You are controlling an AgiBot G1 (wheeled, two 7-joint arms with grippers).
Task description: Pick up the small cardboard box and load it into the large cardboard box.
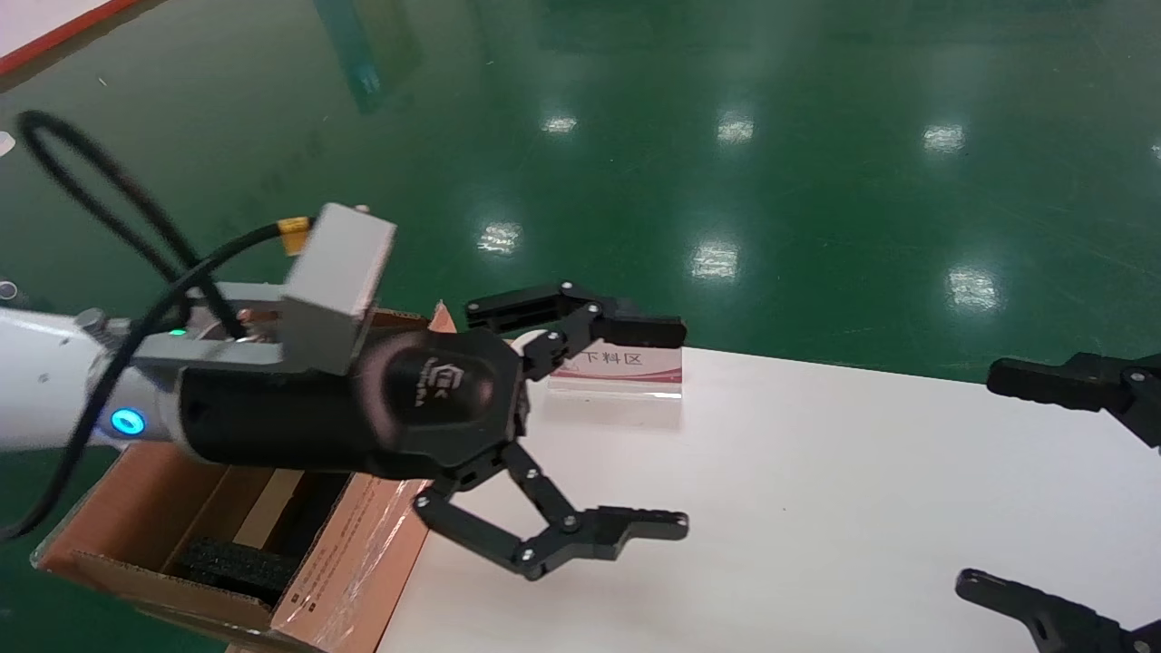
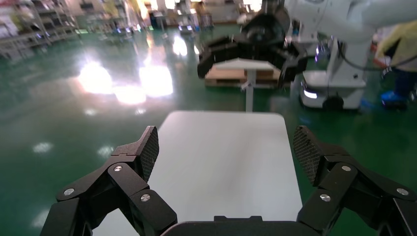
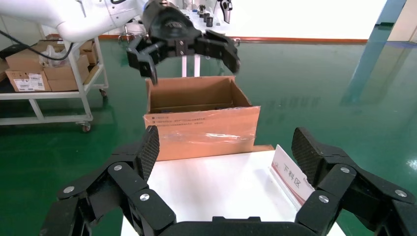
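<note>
The small cardboard box shows in no view. The large cardboard box [image 1: 136,517] stands open at the left end of the white table [image 1: 816,499], with black foam [image 1: 231,562] inside and a taped, printed flap [image 1: 354,553] towards the table. My left gripper [image 1: 673,426] hangs open and empty just right of the carton, above the table; the left wrist view shows the left gripper [image 2: 226,147] with bare tabletop between its jaws. My right gripper [image 1: 984,478] is open and empty at the table's right end. In the right wrist view the right gripper [image 3: 223,147] faces the large cardboard box [image 3: 201,125].
A small sign with red print [image 1: 617,367] stands on the table's far edge near the carton. Green floor surrounds the table. Off the table are a white cart with cartons [image 3: 49,73], a pallet stand [image 2: 241,73] and another robot's base [image 2: 334,93].
</note>
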